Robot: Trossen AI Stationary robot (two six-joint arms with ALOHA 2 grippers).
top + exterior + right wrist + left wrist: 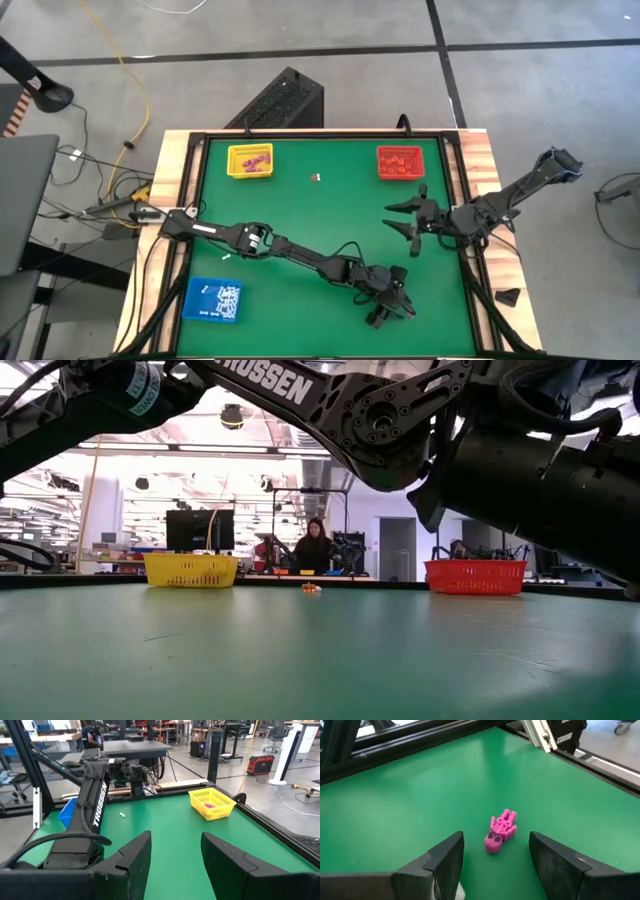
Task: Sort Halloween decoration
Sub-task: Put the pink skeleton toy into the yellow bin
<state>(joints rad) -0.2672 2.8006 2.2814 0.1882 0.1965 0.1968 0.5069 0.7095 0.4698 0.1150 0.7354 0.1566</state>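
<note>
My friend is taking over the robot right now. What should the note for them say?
Left gripper: open, low over a pink skeleton trinket lying between its fingers, not yet gripped.
Right gripper: open, empty, waiting near the red tray.
Done: trinkets lie in the yellow tray, red tray and blue tray.
Left: the pink skeleton, a small trinket between the far trays, a white piece.

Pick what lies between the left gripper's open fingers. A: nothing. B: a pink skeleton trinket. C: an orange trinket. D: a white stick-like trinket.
B: in the left wrist view a pink skeleton trinket lies on the green table between the open fingers of the left gripper, not yet gripped.
</note>
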